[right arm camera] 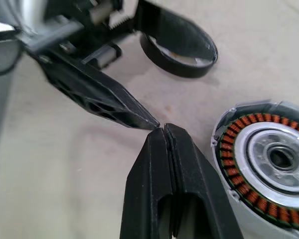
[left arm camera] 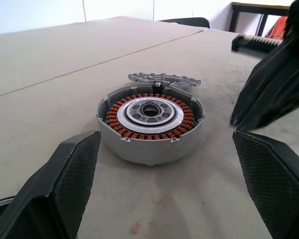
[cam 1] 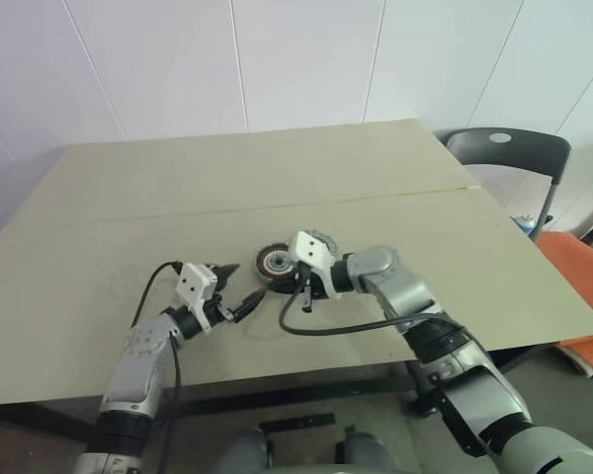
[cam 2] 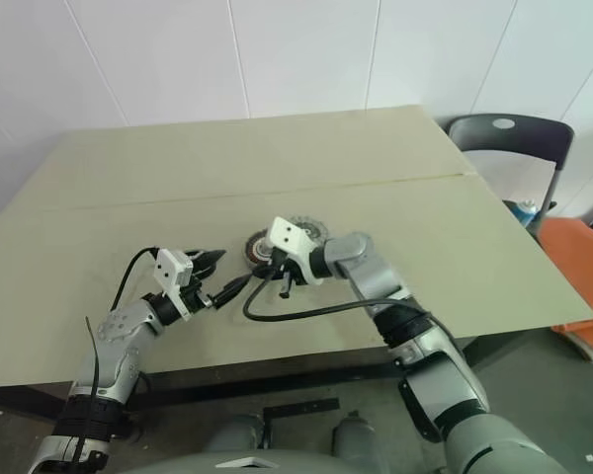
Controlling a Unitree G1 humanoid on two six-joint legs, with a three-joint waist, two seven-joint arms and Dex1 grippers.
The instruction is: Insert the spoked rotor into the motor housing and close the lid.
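White walls back a tan counter (cam 1: 277,178), a chair (cam 1: 509,153) beyond. Head view: housing (cam 1: 274,263) lies between the left gripper (cam 1: 239,288) and right gripper (cam 1: 304,296). Left wrist: jaws wide, housing just ahead, open, rotor (left arm camera: 164,78) flat behind it. Right wrist: jaws closed, empty, housing beside them. Insertion seems pending; next comes grasping the rotor.
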